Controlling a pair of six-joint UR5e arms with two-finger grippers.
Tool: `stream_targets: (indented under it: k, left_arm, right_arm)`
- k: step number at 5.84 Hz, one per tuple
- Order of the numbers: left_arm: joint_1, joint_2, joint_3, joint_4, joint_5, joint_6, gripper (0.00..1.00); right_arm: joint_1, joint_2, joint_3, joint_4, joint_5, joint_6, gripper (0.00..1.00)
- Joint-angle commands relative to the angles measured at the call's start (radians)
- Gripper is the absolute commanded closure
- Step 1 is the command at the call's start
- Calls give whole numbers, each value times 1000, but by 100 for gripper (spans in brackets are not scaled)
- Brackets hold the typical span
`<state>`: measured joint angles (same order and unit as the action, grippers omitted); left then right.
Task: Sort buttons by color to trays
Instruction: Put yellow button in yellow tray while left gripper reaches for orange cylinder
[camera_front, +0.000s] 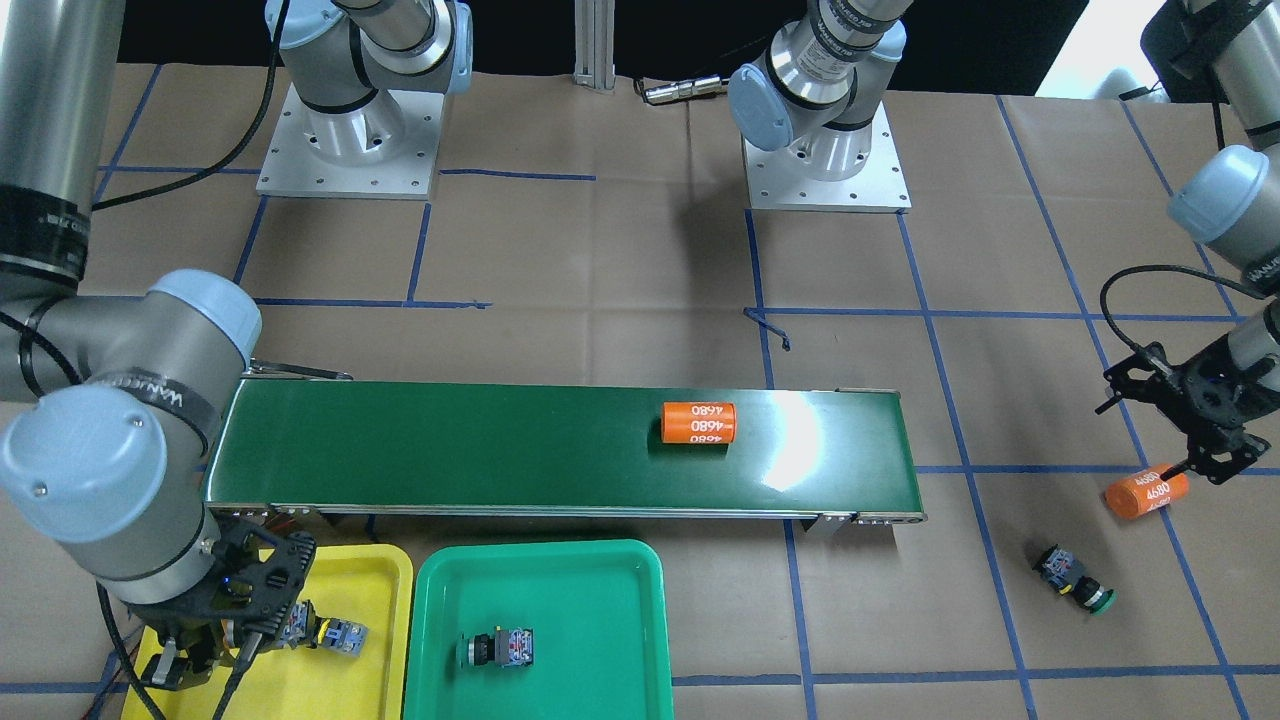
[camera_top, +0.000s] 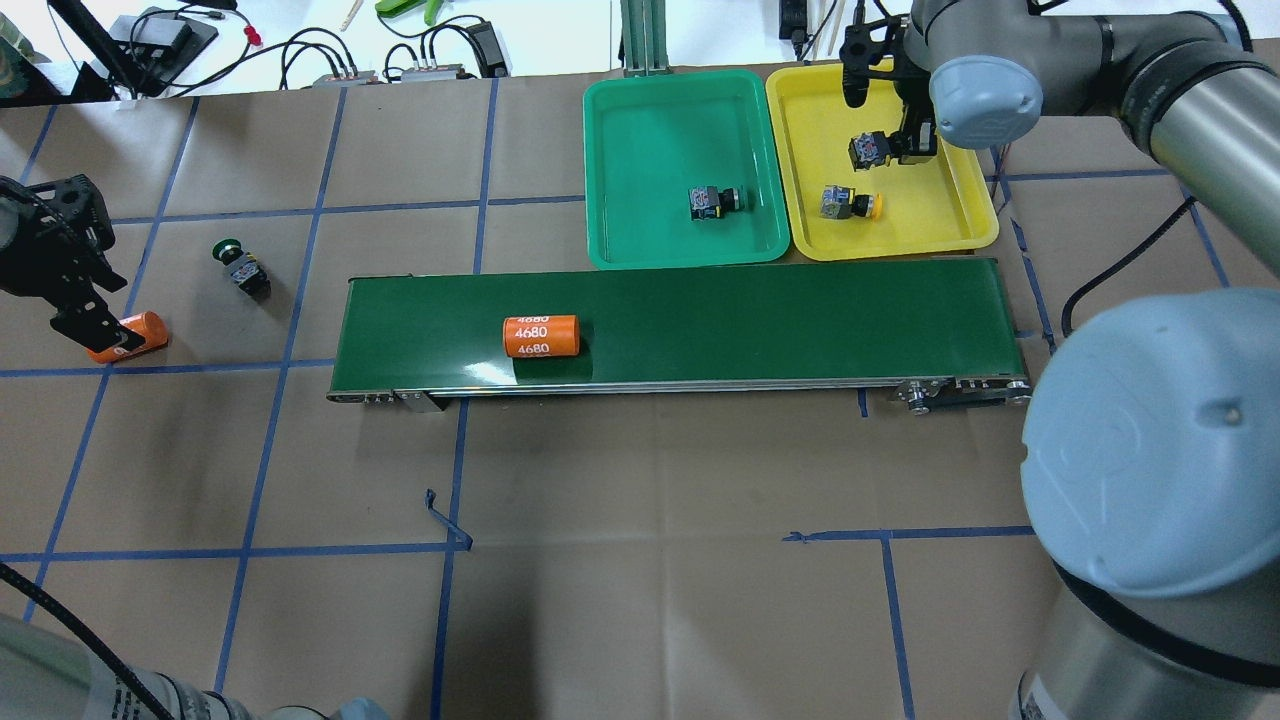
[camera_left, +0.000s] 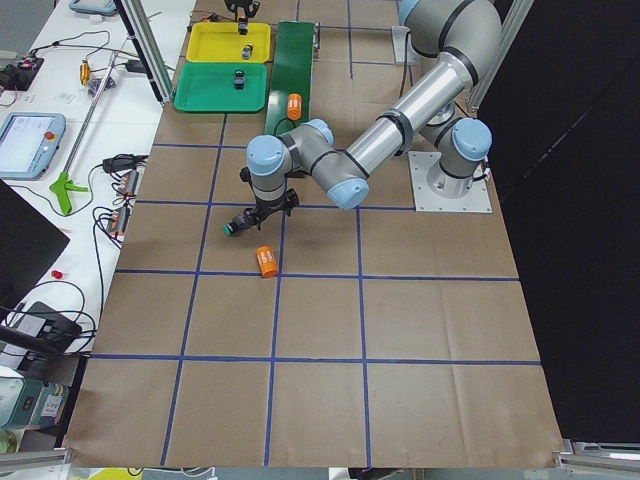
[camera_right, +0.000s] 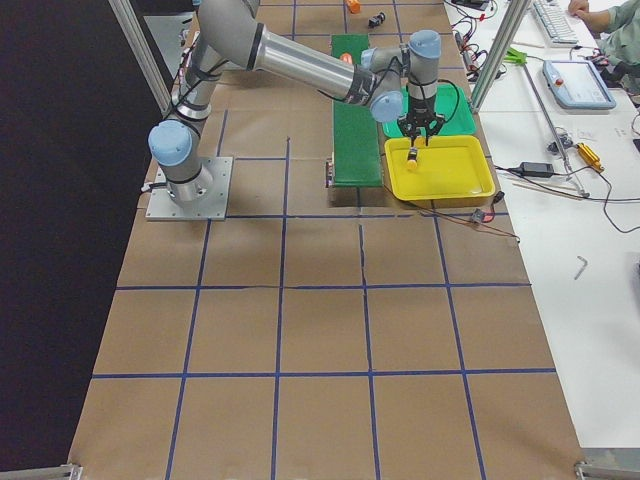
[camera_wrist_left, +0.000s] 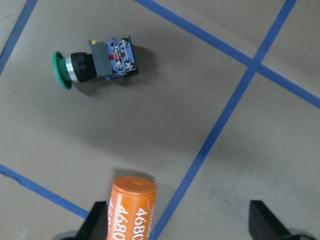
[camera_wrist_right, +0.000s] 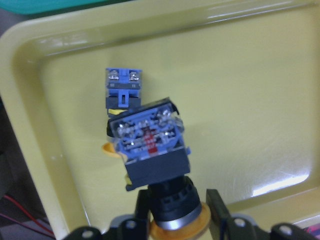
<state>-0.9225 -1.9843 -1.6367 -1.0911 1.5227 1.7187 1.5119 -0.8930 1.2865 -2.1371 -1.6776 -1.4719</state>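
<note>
Just above the yellow tray, the right gripper pinches a yellow button, a second yellow button lying below; far left, the left gripper hangs spread near a green button.

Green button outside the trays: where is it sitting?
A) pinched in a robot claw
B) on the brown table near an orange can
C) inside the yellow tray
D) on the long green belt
B: the loose green button lies on the brown table, close to the orange cylinder, off the belt, with nothing gripping it.
</note>
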Motion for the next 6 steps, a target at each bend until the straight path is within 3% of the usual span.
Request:
stream_targets:
  k: [1,2,3,4,5,6]
  left_arm:
    - [22,-95,40,80,81,102,2]
    - [27,-122,40,108,86,101,2]
    - [27,-160,40,155,88,98,2]
    - [24,-188,38,166,90,98,2]
    - [24,-180,31,165,90,104,12]
    - [24,-179,34,166,90,108,60]
  right_arm:
    - [-1,77,-48,-7,4,22,92]
    - [-1,81,-49,-6,30,24,39]
    - [-1,69,-53,-6,79,27,0]
    - [-1,45,-100,9,73,28,0]
    - [-1,-8,-131,105,72,31,0]
    - [1,-86,-131,259,72,85,0]
